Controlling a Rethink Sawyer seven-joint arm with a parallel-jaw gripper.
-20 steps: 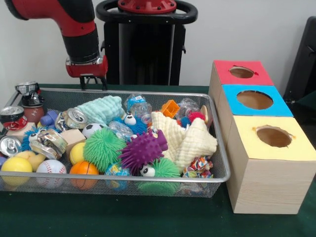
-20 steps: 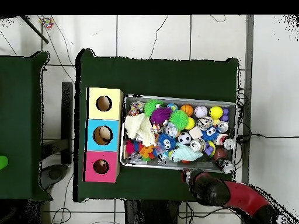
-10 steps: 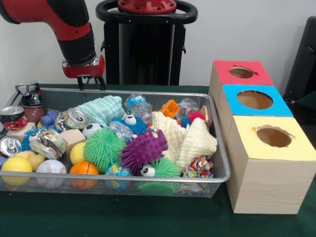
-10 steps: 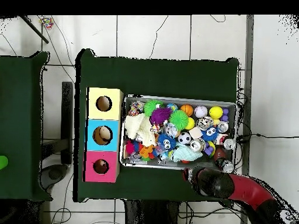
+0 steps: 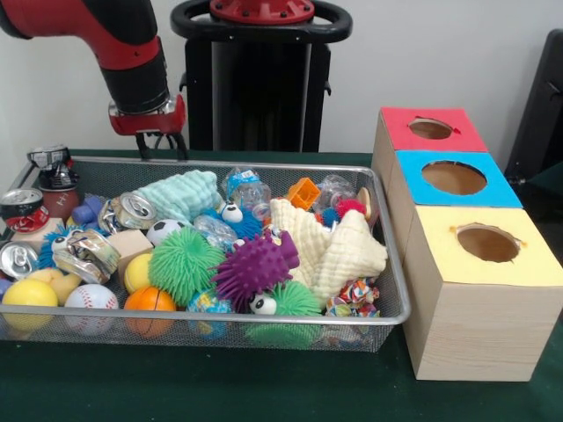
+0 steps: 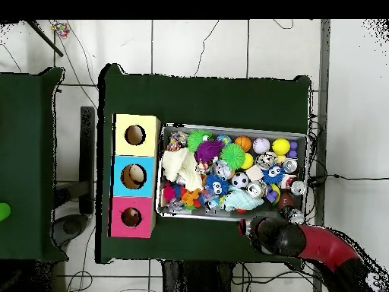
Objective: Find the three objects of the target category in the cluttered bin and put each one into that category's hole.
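Observation:
A wire mesh bin (image 5: pixel 392 280) holds a jumble of things: crushed cans (image 5: pixel 84 253), balls such as a baseball (image 5: pixel 91 298) and an orange ball (image 5: pixel 149 300), spiky rubber toys (image 5: pixel 255 266), folded cloths (image 5: pixel 332 242) and clear crushed bottles (image 5: pixel 250 193). Right of the bin stands a wooden box with a red hole (image 5: pixel 431 128), a blue hole (image 5: pixel 454 178) and a yellow hole (image 5: pixel 487 243). My gripper (image 5: pixel 161 149) hangs open and empty just behind the bin's far rim, towards its left end. In the overhead view the arm (image 6: pixel 278 236) covers it, beside the bin (image 6: pixel 232 215).
More cans (image 5: pixel 21 208) and a dark football (image 5: pixel 58 201) crowd the bin's left end. A light teal cloth (image 5: pixel 180 194) lies closest to the gripper. The black pedestal (image 5: pixel 259 79) rises behind the bin. Green cloth (image 5: pixel 220 387) covers the table.
The arm has barely moved. Nothing in the bin has moved.

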